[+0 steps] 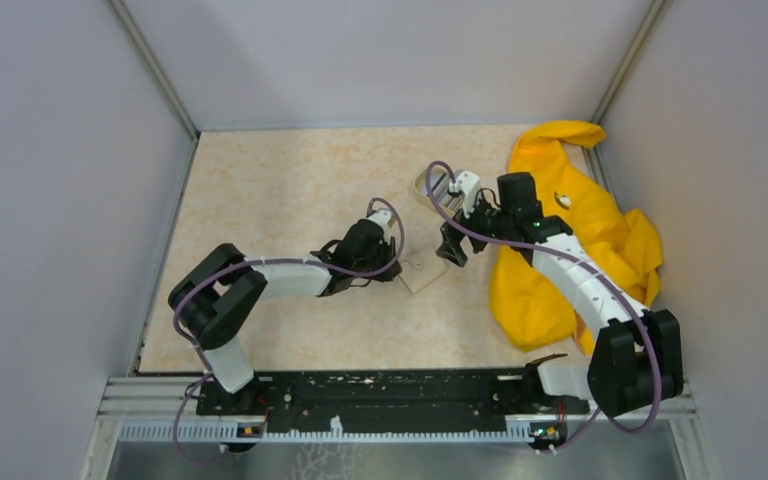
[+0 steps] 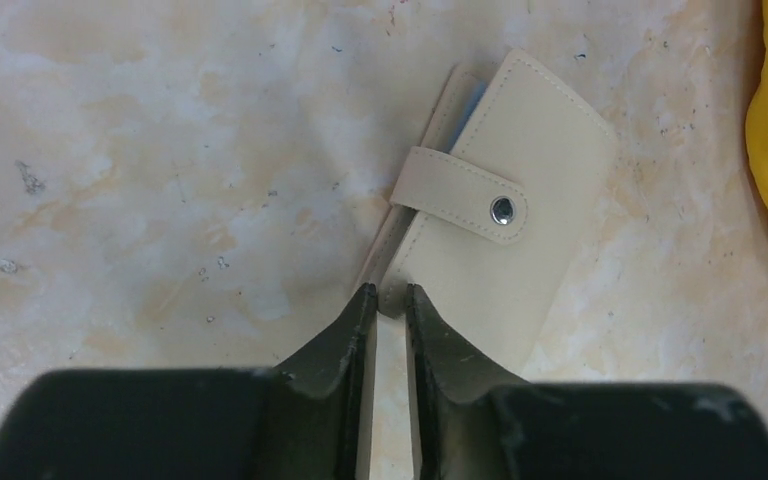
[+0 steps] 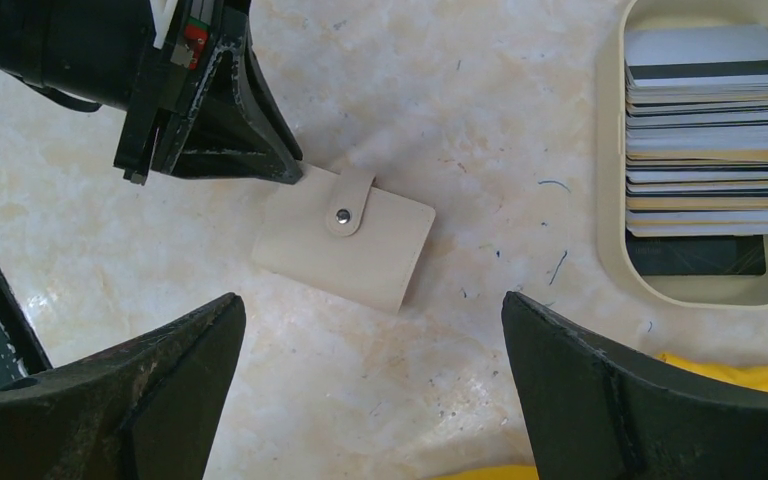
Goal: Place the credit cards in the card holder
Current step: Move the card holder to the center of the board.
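Observation:
The card holder (image 2: 505, 230), a closed beige wallet with its snap strap fastened, lies flat on the marbled table (image 1: 290, 190). My left gripper (image 2: 385, 295) has its fingers drawn close at the holder's near corner, with a narrow gap between them. From the right wrist view the same holder (image 3: 345, 245) shows with the left fingers (image 3: 250, 150) at its upper left corner. My right gripper (image 3: 372, 300) hovers wide open just above and beside the holder, holding nothing. The credit cards (image 3: 705, 140) lie stacked in an oval beige dish (image 3: 610, 150) to the right.
A big yellow cloth (image 1: 600, 240) is heaped at the right of the table, under the right arm, and it reaches close to the holder (image 1: 422, 272). The dish (image 1: 430, 185) sits behind the right gripper (image 1: 450, 250). Grey walls enclose the table on three sides.

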Robot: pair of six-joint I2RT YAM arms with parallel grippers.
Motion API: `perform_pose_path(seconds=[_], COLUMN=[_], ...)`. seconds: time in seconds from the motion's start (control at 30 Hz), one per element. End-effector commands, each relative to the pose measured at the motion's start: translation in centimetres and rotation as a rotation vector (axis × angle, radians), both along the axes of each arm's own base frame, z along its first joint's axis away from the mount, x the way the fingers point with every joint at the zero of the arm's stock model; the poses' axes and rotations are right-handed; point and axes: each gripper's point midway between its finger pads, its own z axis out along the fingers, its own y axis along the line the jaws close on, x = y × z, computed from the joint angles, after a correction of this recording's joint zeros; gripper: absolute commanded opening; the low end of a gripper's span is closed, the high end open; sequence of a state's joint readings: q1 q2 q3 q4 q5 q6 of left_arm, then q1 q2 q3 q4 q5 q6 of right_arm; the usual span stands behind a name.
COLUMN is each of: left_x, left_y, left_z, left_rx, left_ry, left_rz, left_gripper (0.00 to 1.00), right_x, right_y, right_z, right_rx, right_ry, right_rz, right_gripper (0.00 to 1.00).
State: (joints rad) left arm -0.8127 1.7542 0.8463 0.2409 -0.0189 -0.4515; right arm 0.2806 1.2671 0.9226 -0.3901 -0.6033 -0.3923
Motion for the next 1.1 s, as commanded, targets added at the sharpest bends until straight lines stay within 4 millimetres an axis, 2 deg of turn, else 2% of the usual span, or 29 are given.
perform_pose_path(seconds=[0.0,0.2,0.27,0.33,0.4,0.53,0.6,0.67,0.77,0.83,0.93,1.0,1.07], left_x=[-1.1,-3.7,-4.9,-6.1,-7.4,-9.9,-10.3,-10.2,-9.7,-9.4,-9.6,-10.1,-9.8], left_y=[0.6,-0.1,0.1,-0.1,-0.6,-0.8,-0.1,1.1,2.0,2.2,1.9,1.8,2.0], left_z=[-1.6,0.4,0.7,1.2,1.8,2.3,2.9,3.1,4.1,5.1,6.8,7.3,7.2], left_rx=[0.017,-0.235,-0.293,-0.333,-0.37,-0.413,-0.437,-0.405,-0.344,-0.31,-0.309,-0.314,-0.327], left_ry=[0.069,0.122,0.121,0.111,0.103,0.089,0.038,-0.042,-0.159,-0.268,-0.438,-0.532,-0.549], left_rz=[0.014,0.074,0.097,0.091,0.057,-0.039,-0.056,-0.069,-0.113,-0.172,-0.288,-0.355,-0.332], left_gripper=[0.17,0.0,0.0,0.0,0.0,0.01,0.09,0.24,0.48,0.58,0.63,0.64,0.62], right_x=[0.2,-0.2,-1.1,-2.1,-2.9,-4.9,-5.8,-6.1,-5.9,-6.1,-7.4,-9.0,-9.8], right_y=[0.6,1.3,1.9,2.5,2.9,3.5,3.5,3.3,3.4,3.6,4.2,4.6,5.2], right_z=[0.0,-2.4,-3.8,-5.2,-6.2,-6.4,-6.6,-6.9,-7.3,-7.6,-7.7,-7.6,-7.5], right_rx=[0.011,0.002,-0.008,-0.031,-0.047,-0.034,-0.034,-0.051,-0.056,-0.054,-0.04,-0.021,-0.03], right_ry=[-0.021,0.044,0.07,0.048,0.011,-0.077,-0.114,-0.123,-0.076,-0.037,-0.058,-0.124,-0.221], right_rz=[0.029,0.064,0.131,0.23,0.295,0.445,0.507,0.532,0.533,0.544,0.633,0.741,0.821], right_gripper=[0.98,0.97,0.93,0.85,0.83,0.82,0.82,0.79,0.66,0.59,0.55,0.52,0.5])
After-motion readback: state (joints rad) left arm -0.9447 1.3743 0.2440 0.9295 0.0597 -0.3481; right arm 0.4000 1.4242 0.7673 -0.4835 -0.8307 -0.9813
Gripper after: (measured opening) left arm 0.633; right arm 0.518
